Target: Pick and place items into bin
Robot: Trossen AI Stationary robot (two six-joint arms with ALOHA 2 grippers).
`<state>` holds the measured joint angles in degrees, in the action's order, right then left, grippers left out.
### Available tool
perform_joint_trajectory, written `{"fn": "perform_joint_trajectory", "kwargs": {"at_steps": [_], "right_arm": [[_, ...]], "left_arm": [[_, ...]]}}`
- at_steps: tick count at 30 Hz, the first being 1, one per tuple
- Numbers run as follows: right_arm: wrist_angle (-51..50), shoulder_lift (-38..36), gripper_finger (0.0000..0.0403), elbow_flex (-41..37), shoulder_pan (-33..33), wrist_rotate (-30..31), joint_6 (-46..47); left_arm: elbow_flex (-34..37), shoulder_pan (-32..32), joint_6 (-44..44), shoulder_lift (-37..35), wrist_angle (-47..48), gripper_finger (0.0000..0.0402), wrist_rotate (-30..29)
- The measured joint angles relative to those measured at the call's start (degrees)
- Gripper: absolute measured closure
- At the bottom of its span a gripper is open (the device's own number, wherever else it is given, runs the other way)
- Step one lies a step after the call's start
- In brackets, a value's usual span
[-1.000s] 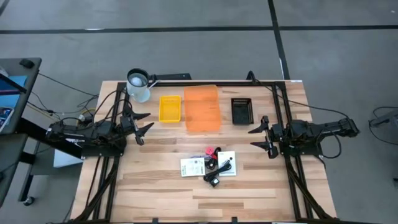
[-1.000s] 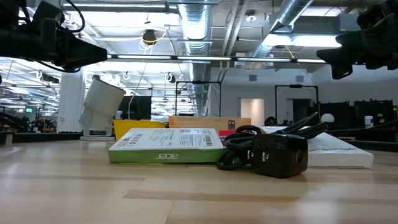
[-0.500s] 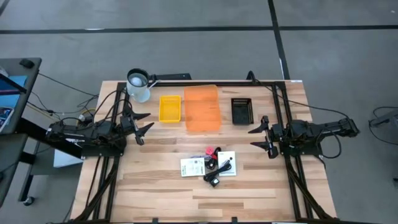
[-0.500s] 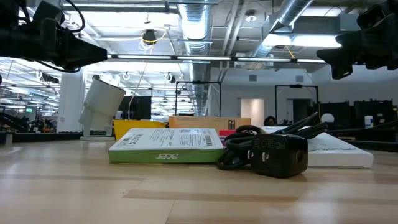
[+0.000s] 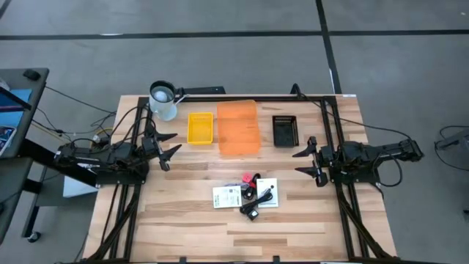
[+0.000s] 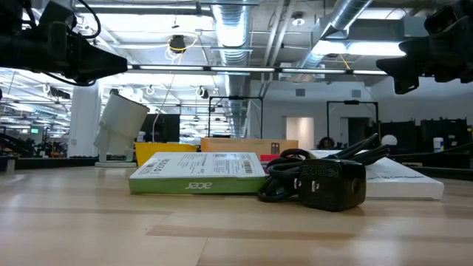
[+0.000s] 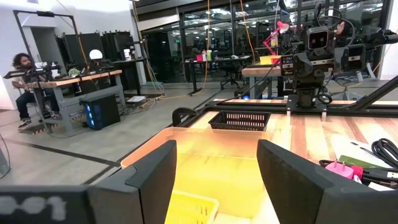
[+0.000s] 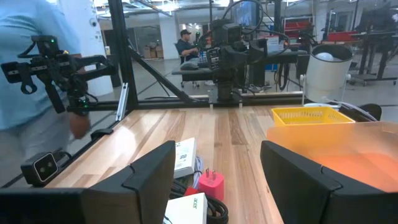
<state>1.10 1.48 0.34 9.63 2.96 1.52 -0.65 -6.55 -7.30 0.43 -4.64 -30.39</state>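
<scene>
Left end effector: fingers are being held spread, empty, above the table's left side, well apart from the items.
Right end effector: fingers are being held spread, empty, at the right side.
Items: white acer box, black adapter and red-pink plug are lying clustered between both end effectors, toward the front.
Orange bin: is sitting behind the cluster.

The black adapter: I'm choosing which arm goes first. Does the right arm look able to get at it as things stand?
Probably yes. The black adapter lies at the pile's near edge with bare table between it and the open, empty right gripper. Only its cable trails over the white box beside it.
</scene>
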Motion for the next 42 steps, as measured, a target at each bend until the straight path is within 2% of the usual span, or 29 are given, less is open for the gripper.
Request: {"fn": "perform_joint_trajectory", "kwargs": {"at_steps": [35, 42], "right_arm": [[0.1, 0.0, 0.0170, 0.0, 0.0, 0.1, 0.0], [5.8, 0.0, 0.0170, 0.0, 0.0, 0.1, 4.5]], "left_arm": [[0.0, 0.0, 0.0, 0.0, 0.0, 0.0187, 0.0], [0.0, 0.0, 0.0, 0.0, 0.0, 0.0187, 0.0]]}}
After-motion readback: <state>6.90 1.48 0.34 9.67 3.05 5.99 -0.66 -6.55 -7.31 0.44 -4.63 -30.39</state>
